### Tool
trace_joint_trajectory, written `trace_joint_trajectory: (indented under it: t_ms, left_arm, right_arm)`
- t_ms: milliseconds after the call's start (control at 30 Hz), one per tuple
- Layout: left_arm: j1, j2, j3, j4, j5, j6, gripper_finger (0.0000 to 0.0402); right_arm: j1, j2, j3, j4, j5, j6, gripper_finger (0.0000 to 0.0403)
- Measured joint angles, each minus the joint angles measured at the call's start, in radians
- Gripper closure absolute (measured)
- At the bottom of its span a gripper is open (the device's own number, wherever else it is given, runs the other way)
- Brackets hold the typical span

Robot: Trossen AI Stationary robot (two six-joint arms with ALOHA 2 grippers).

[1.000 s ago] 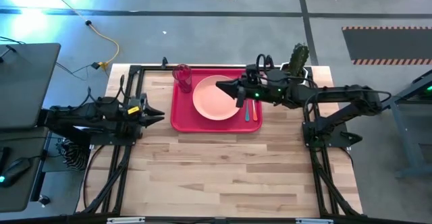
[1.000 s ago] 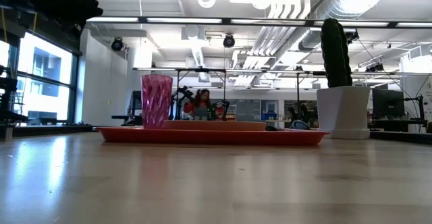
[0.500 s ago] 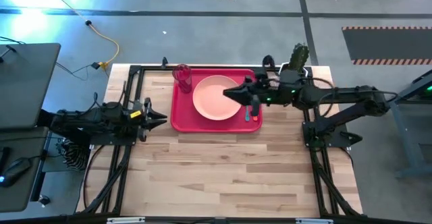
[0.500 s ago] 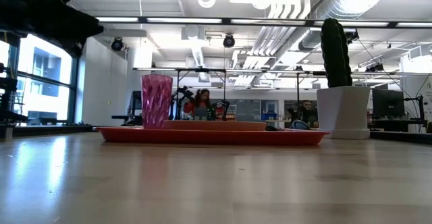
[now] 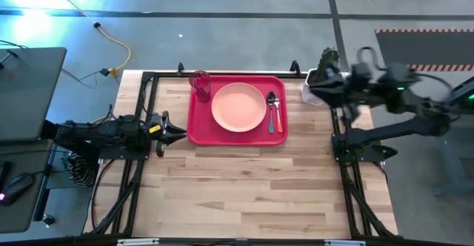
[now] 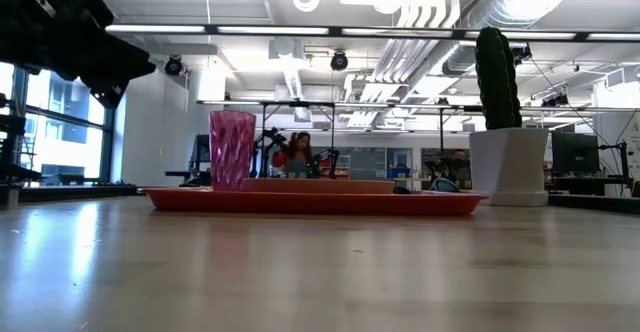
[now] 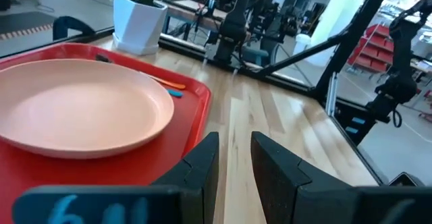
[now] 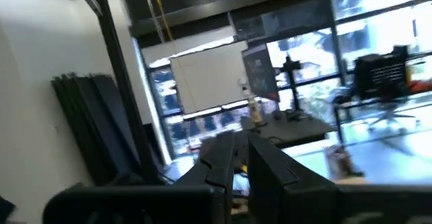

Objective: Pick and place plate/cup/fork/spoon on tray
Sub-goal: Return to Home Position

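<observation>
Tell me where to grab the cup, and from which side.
Grip the cup across its wall just below the rim, from above or from the tray's left edge: it stands upright in a left corner, with the plate close on its right. The left pincer looks nearest.

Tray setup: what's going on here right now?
The red tray holds everything: peach plate in the middle, magenta cup in a left corner, teal-handled spoon and orange-handled fork side by side right of the plate. Neither hand holds anything. The right hand is off the tray by the cactus pot; the left hand waits just off the tray's left edge.
</observation>
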Motion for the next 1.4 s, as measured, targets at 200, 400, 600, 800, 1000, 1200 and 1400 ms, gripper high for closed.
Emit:
trace_joint_trajectory:
  t_ms: [200, 400, 600, 800, 1000, 1200, 1400]
  left_arm:
    - [0.000, 0.006, 0.000, 0.002, 0.000, 0.036, 0.0326]
    - [0.000, 0.006, 0.000, 0.002, -0.009, 0.054, 0.0326]
    - [0.001, 0.006, 0.000, 0.004, -0.024, 0.054, 0.0326]
    - [0.001, 0.006, 0.000, 0.004, -0.024, 0.054, 0.0326]
    - [0.001, 0.006, 0.000, 0.004, -0.024, 0.055, 0.0326]
    - [0.001, 0.006, 0.000, 0.004, -0.025, 0.060, 0.0326]
    - [0.001, 0.006, 0.000, 0.004, -0.026, 0.168, 0.0326]
  right_arm:
    - [0.035, -0.147, 0.000, -0.294, 0.102, -0.089, 0.0373]
    - [0.045, -0.235, 0.000, -0.486, 0.236, -0.098, 0.0373]
    - [0.045, -0.337, -0.117, -0.436, 0.214, -0.139, 0.0373]
    - [0.045, -0.512, -0.448, -0.202, 0.201, -0.094, 0.0373]
    - [0.045, -0.660, -0.685, -0.106, 0.177, -0.041, 0.0373]
    - [0.045, -0.779, -0.844, -0.068, 0.147, 0.003, 0.0373]
    - [0.045, -0.805, -0.952, -0.030, 0.146, 0.021, 0.0373]
